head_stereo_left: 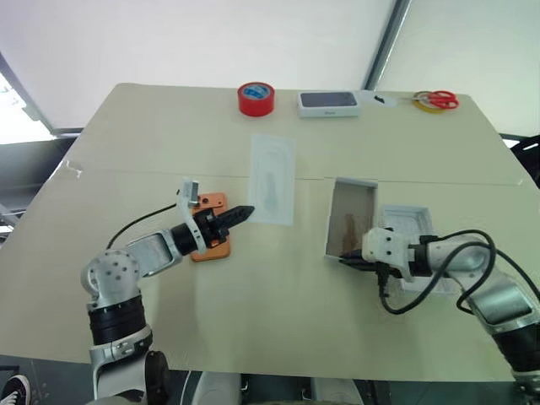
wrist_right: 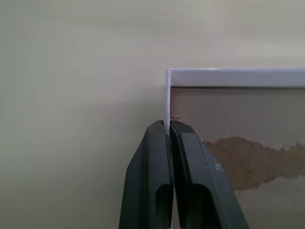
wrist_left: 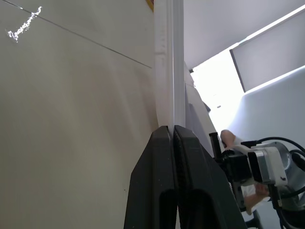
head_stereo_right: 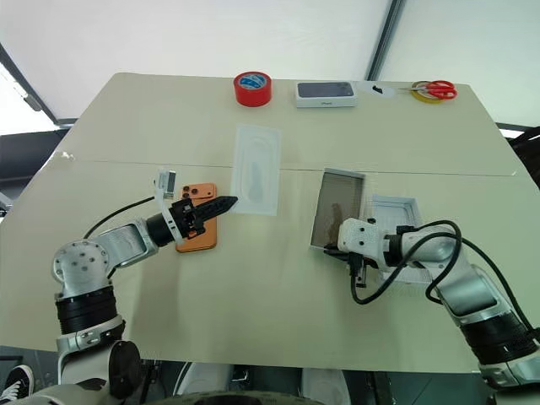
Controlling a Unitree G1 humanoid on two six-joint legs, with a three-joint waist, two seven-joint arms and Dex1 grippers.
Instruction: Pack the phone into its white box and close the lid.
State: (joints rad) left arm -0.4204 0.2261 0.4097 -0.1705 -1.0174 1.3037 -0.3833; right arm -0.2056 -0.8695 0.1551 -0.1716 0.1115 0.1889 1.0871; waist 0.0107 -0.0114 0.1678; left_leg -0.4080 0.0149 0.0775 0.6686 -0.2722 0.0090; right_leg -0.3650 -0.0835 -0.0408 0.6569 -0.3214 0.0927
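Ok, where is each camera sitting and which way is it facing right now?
Head eyes: on the head, looking forward and down over the table; both arms show.
Left wrist: along the left gripper, fingers shut on the white insert's edge; right arm beyond.
Right wrist: down along the right gripper, fingers pinching the white box's wall.
Shared: head and right wrist views both show the box's brownish floor.
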